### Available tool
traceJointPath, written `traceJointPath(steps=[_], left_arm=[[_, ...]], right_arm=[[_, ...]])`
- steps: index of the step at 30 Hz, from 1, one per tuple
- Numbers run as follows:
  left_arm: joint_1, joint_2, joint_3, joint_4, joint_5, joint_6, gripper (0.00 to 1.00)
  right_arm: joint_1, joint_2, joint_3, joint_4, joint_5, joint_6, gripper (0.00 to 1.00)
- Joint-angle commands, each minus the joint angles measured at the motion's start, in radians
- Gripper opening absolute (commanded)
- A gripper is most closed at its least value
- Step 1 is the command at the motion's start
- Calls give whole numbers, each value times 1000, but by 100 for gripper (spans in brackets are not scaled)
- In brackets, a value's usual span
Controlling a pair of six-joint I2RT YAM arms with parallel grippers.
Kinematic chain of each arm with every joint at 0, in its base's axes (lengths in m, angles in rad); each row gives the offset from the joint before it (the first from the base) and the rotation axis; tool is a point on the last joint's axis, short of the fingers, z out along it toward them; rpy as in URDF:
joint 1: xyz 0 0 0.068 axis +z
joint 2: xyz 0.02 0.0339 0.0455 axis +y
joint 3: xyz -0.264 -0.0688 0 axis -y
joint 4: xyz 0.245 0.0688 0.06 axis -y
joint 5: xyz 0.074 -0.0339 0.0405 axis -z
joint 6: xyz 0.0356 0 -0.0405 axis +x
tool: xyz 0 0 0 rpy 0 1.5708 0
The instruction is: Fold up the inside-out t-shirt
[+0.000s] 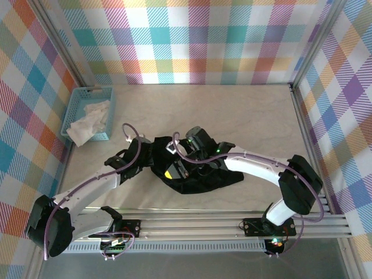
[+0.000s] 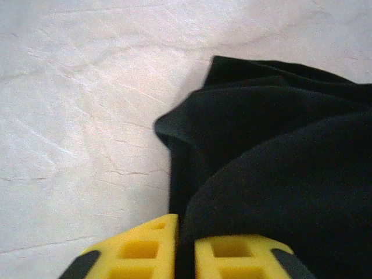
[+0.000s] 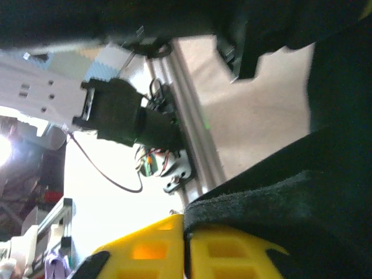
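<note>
Far left: a light-blue basket (image 1: 71,110) stands at the left rear of the table (image 1: 244,116), with a white cloth (image 1: 88,122) in it, one end hanging over the near rim. It is well apart from the work.

Left arm: reaches forward and rightward from its base to the left edge of the t-shirt (image 1: 200,185). In the wrist view the left gripper (image 2: 186,256) has its yellow fingers (image 2: 142,253) drawn close together, with a thin fold of black fabric running down through the narrow gap. It is clamped on the shirt's edge. The garment rises from the fingers and spreads to the right in rounded folds. Bare table lies to the left.

Centre: the t-shirt lies bunched in a dark crumpled heap at the table's middle, towards the near edge, between the two wrists. No print can be made out from above.

Right arm: arcs in from the right and passes over the heap, its wrist above the shirt's left-centre. The right gripper (image 3: 186,256) has its yellow fingers (image 3: 226,256) nearly touching. Black cloth lies across their tips and falls away to the right. The view is dim, but a hem appears to be pinched between them. Beyond, the table's near rail (image 3: 195,151) and the left arm's base (image 3: 125,113) are visible.
</note>
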Motion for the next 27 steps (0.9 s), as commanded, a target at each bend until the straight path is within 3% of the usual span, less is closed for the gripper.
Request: traceJointPath(steps=[1, 4, 7, 12, 14, 18, 22, 27], left_arm=[[37, -22, -19, -49, -69, -32, 30], [52, -44, -19, -71, -81, -37, 51], [54, -80, 8, -97, -72, -29, 61], [48, -91, 72, -33, 160, -27, 75], [23, -62, 116, -20, 191, -39, 77], [-32, 4, 192, 5, 150, 1, 80], [-47, 169, 294, 3, 233, 32, 88], [-65, 369, 373, 27, 329, 34, 85]], right_arm=[[0, -31, 57, -84, -69, -110, 19], [-1, -71, 90, -244, -40, -248, 32], [-39, -131, 81, -321, 33, -319, 38], [-221, -200, 8, -271, 72, -244, 44], [-281, -202, -13, -256, 120, -194, 46], [-336, -200, -55, -237, 272, -123, 52], [-366, -153, -67, -271, 521, -95, 68], [-386, -19, -44, -270, 554, -104, 75]])
